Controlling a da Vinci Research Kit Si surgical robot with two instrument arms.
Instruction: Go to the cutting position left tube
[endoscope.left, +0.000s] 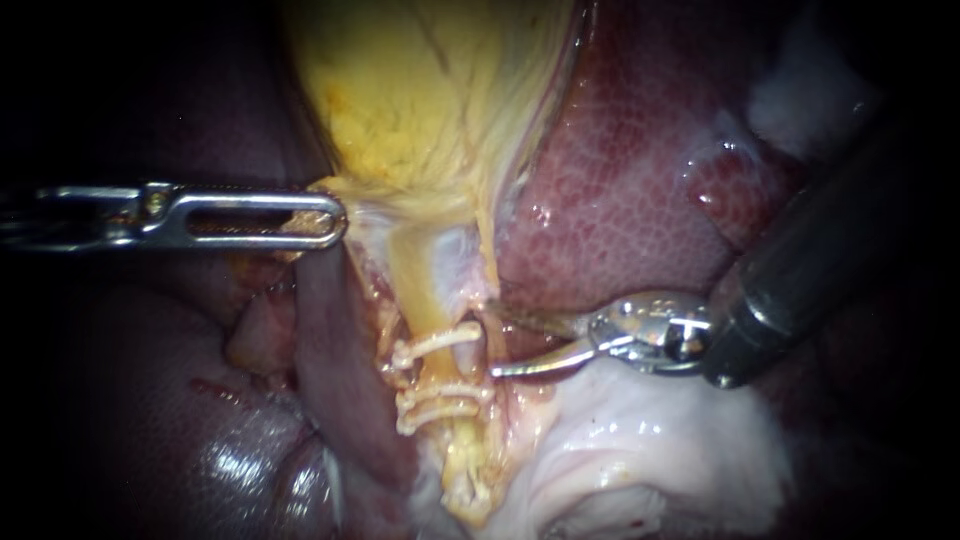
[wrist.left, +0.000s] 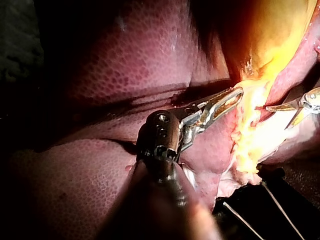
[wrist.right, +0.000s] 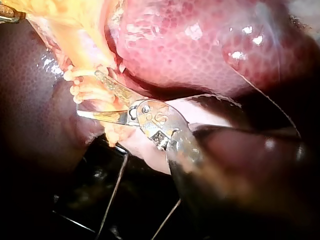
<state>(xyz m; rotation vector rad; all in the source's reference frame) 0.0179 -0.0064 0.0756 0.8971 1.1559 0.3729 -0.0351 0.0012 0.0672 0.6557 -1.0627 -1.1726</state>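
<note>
The yellow gallbladder (endoscope.left: 430, 90) hangs down the middle and narrows into a yellow tube (endoscope.left: 442, 372). The tube carries one white clip (endoscope.left: 435, 345) above and two clips (endoscope.left: 440, 405) below. My left instrument (endoscope.left: 318, 220) comes in level from the left, its slotted jaws shut on the gallbladder's lower left edge, as the left wrist view (wrist.left: 231, 99) also shows. My right instrument (endoscope.left: 497, 345) has curved blades standing open. Their tips lie at the tube's right side, level with the gap between the upper and lower clips. In the right wrist view the open blades (wrist.right: 87, 92) bracket the clipped tube (wrist.right: 82, 90).
Red liver (endoscope.left: 640, 190) lies to the right of the gallbladder, with darker liver (endoscope.left: 150, 400) at the lower left. Pale white tissue (endoscope.left: 640, 450) sits under the right instrument's shaft. Thin wires (wrist.right: 112, 200) cross the dark ground below the tissue.
</note>
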